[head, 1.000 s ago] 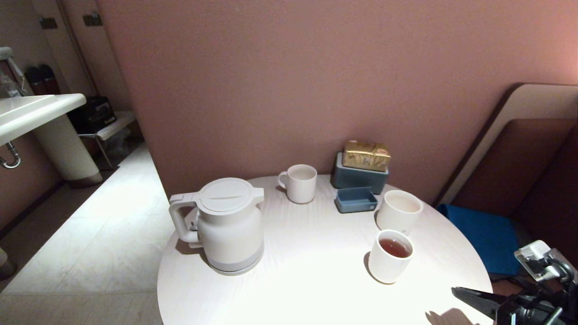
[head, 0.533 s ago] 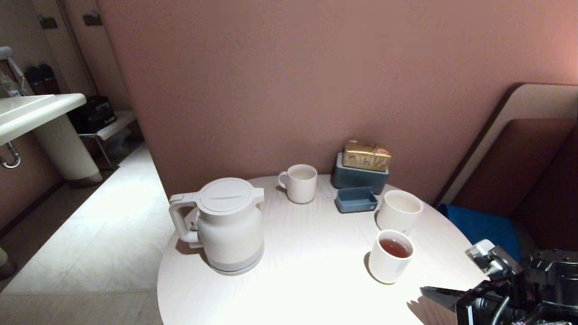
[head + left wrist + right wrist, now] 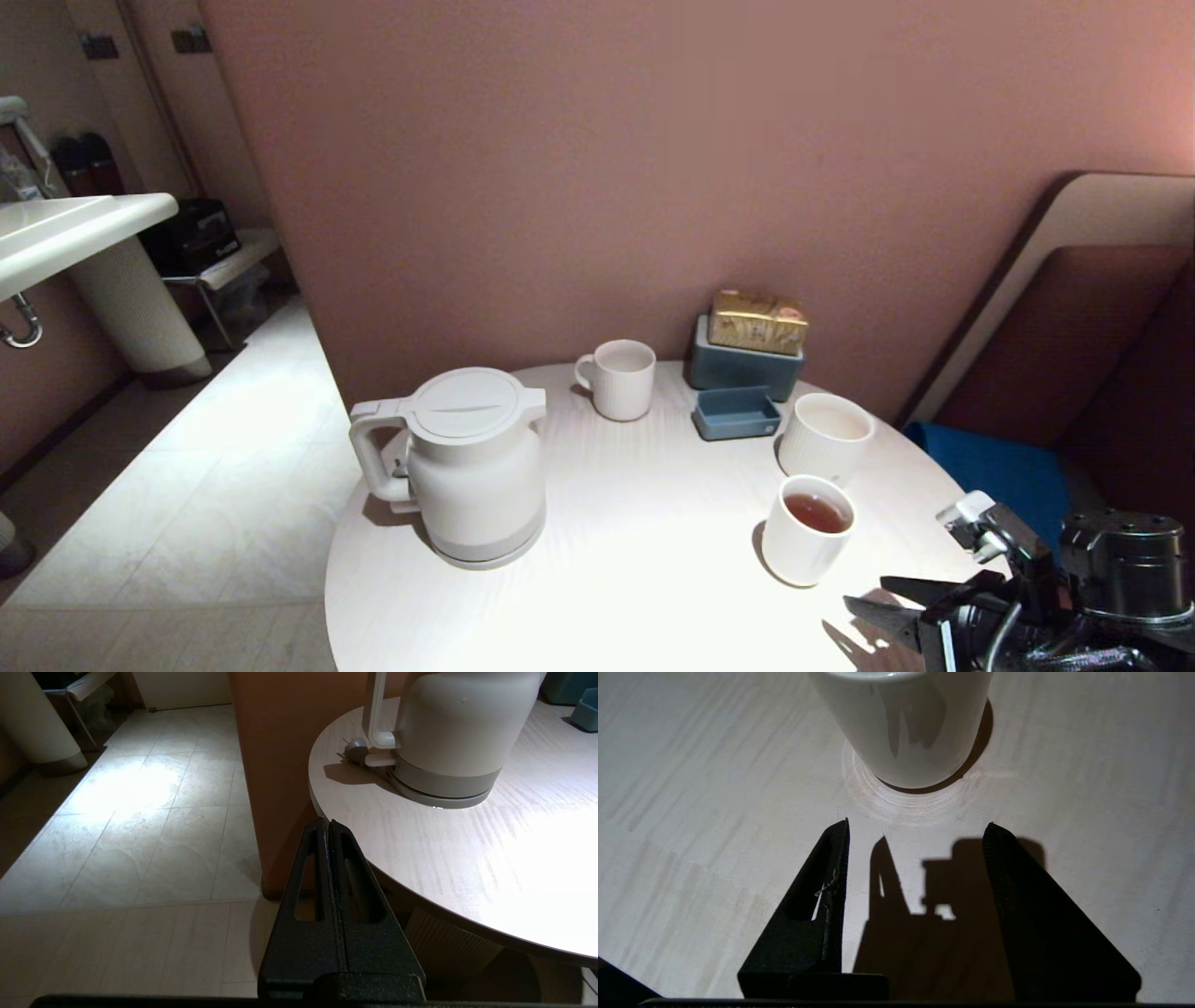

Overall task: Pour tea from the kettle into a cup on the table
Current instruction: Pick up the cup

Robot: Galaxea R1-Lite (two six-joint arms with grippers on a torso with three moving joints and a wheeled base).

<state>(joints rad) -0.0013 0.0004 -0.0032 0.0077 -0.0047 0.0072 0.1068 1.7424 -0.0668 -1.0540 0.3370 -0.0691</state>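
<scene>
The right gripper [image 3: 916,828], a black two-fingered claw, hangs low over the near right part of the round white tabletop with faint wood grain [image 3: 644,523], its jaws parted and holding nothing. It points at the smallest white smooth cup without a handle [image 3: 807,530], which stands just ahead of the fingertips, apart from them; the right wrist view shows a strip of bare table between tips and cup foot.

That cup already holds reddish-brown clear tea [image 3: 816,511], its level some way below the rim. The large white electric kettle with flat round lid, loop handle and grey band at its foot [image 3: 464,464] stands upright on the left side of the table, well apart from the cup, with no gripper on it. So the pour looks done and the kettle set down; what is left, if anything, seems to be small. With the claw open and aimed at the cup, I judge it is either about to handle the cup or clearing away; which, I cannot tell.

The left gripper [image 3: 329,822] is clenched shut on nothing, parked beside the table edge below the kettle's side.

Farther back stand a wider white ribbed cup [image 3: 825,435] and a white mug with a loop handle [image 3: 620,378], both without visible tea.
</scene>
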